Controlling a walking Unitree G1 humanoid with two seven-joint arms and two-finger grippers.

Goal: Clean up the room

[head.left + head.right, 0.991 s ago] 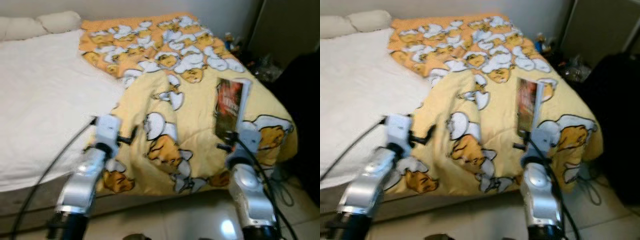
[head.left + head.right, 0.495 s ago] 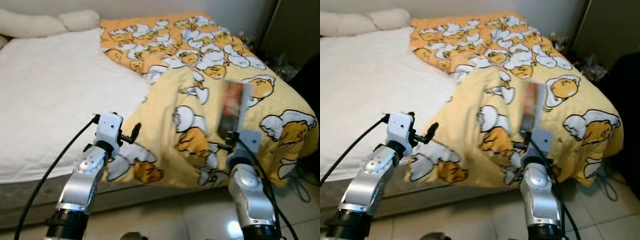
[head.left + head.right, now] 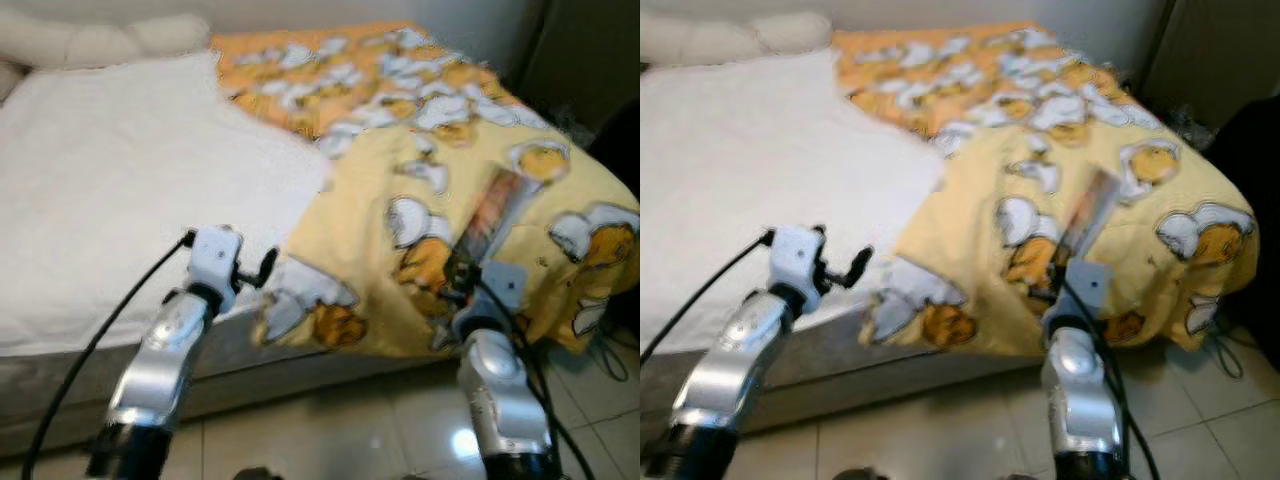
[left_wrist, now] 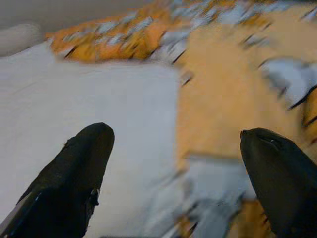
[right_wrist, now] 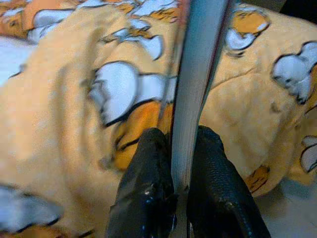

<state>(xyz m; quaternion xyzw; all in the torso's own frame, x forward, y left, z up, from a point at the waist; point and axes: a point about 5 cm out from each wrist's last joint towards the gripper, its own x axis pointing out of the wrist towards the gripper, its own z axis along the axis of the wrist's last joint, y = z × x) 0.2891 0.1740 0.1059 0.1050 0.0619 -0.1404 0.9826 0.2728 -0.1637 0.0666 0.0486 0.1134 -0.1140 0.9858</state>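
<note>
My right gripper point(image 5: 179, 144) is shut on a thin book point(image 3: 492, 212), gripping it by its lower edge point(image 5: 198, 74) so it sticks up above the yellow cartoon-print blanket point(image 3: 440, 150). The book's cover is reddish and blurred. My left gripper point(image 4: 178, 148) is open with nothing between its fingers, held in front of the bed edge over the white sheet point(image 3: 120, 200). The left arm point(image 3: 175, 330) is raised at the lower left, the right arm point(image 3: 495, 370) at the lower right.
Bare white mattress sheet covers the bed's left half, with pillows point(image 3: 100, 40) at the head. The blanket drapes over the right half and the foot edge. Tiled floor point(image 3: 330, 440) lies below. Dark furniture point(image 3: 1230, 80) and cables point(image 3: 600, 350) stand at the right.
The whole view has shifted and blurred as the camera moved. The book in my right gripper now leans to the right instead of standing upright. The left gripper stays open.
</note>
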